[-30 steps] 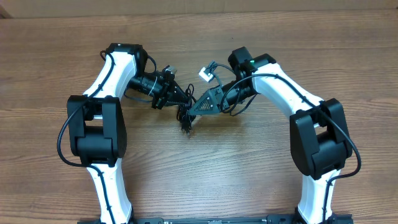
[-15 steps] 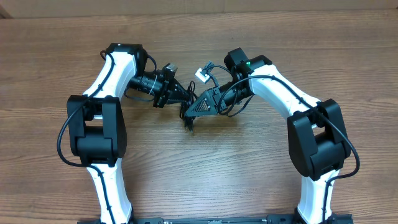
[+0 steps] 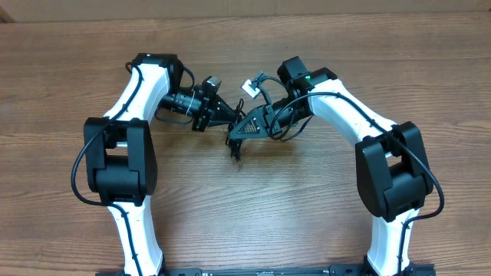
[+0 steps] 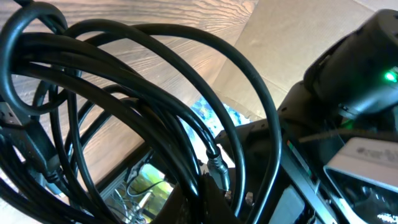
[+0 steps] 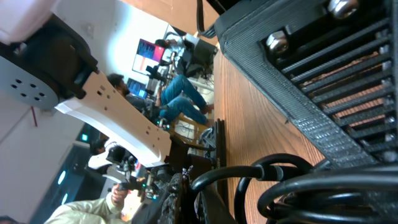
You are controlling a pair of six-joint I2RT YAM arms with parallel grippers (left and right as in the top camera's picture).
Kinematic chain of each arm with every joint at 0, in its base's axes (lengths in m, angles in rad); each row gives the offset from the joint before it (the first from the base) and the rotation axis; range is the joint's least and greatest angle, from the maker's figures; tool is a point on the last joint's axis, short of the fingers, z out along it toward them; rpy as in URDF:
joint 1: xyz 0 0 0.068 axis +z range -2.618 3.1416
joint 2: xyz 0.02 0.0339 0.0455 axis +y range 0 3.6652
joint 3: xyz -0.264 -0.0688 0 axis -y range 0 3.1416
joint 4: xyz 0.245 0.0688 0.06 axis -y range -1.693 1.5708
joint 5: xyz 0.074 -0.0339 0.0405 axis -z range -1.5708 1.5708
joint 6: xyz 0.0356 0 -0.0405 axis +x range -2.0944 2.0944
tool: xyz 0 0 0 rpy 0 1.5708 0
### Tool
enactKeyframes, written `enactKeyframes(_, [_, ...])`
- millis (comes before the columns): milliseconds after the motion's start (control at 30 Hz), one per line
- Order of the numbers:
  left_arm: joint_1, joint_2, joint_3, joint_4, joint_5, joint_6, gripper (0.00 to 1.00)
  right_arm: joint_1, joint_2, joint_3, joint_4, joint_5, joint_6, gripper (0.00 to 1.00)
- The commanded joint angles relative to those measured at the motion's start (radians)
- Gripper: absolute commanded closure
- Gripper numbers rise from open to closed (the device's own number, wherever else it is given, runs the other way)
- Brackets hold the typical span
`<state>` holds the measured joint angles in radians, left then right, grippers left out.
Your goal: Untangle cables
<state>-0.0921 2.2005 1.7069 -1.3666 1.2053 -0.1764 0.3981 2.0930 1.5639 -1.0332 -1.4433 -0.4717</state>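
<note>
The cables are a small bundle of thin black cords hanging between the two grippers at the middle of the table. My left gripper comes in from the left. In the left wrist view it is shut on the bundle's loops, with a silver-tipped plug just above the jaws. My right gripper meets the bundle from the right. In the right wrist view it is shut on a black cord that loops off to the right.
The wooden table lies under both arms. A small white camera on a bracket sticks up beside the right wrist. The two grippers sit almost against each other. Cardboard stands behind the table.
The right gripper has barely moved and its jaws have shut on a cord. The left gripper stayed shut and barely moved.
</note>
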Motion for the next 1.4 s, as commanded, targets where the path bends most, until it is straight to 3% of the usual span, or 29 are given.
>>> enactKeyframes(0, [-0.005,-0.008,0.001,0.041,-0.029,0.019,0.96,-0.013,-0.019,0.010,-0.020,-0.127,-0.061,0.96])
enactKeyframes(100, [-0.006,-0.008,0.001,0.082,-0.066,0.000,0.96,-0.013,-0.029,0.010,-0.050,-0.127,-0.107,0.96])
enactKeyframes(233, [-0.007,-0.008,0.001,0.150,-0.187,-0.122,0.96,-0.013,-0.068,0.010,-0.080,-0.127,-0.139,0.96])
enactKeyframes(367, [-0.007,-0.008,0.001,0.213,-0.196,-0.193,0.96,-0.012,-0.117,0.010,-0.084,-0.127,-0.139,0.96])
enactKeyframes(567, [-0.007,-0.008,-0.002,0.221,-0.340,-0.225,0.96,-0.014,-0.195,0.010,-0.079,-0.127,-0.140,0.96])
enactKeyframes(900, [-0.009,-0.008,-0.058,0.207,-0.402,-0.224,0.96,-0.014,-0.225,0.010,-0.023,-0.127,-0.139,0.96])
enactKeyframes(1067, [-0.011,-0.008,-0.128,0.215,-0.383,-0.224,0.96,-0.015,-0.225,0.010,0.020,-0.127,-0.120,0.96])
enactKeyframes(1167, [0.009,-0.008,-0.133,0.210,-0.238,-0.154,0.96,-0.016,-0.225,0.010,0.022,-0.127,-0.105,0.96])
enactKeyframes(1267, [0.058,-0.008,-0.121,0.173,-0.090,-0.093,0.89,-0.016,-0.225,0.010,0.021,-0.127,-0.100,0.96])
enactKeyframes(1367, [0.109,-0.008,-0.114,0.131,-0.085,-0.083,0.85,-0.018,-0.225,0.010,0.021,-0.127,-0.097,0.96])
